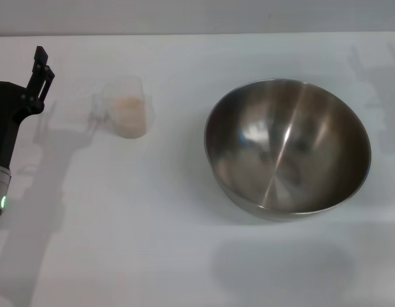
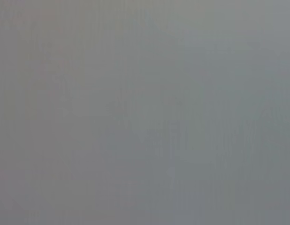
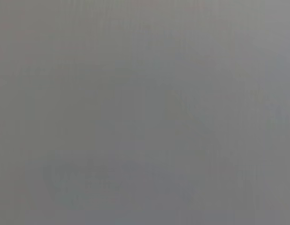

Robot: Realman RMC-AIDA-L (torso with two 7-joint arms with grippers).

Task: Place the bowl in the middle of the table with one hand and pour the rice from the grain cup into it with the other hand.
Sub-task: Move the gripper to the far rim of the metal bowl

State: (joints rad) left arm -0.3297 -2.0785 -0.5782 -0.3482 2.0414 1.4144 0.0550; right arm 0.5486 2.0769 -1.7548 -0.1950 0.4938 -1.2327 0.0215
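Left gripper (image 1: 38,70) beside grain cup (image 1: 127,107), bowl (image 1: 287,147) well apart

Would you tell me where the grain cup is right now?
In the head view, the grain cup stands on the table, left of the bowl and right of the left gripper.

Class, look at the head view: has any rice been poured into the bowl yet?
No. The bowl shows only bare steel inside, and the rice sits in the grain cup.
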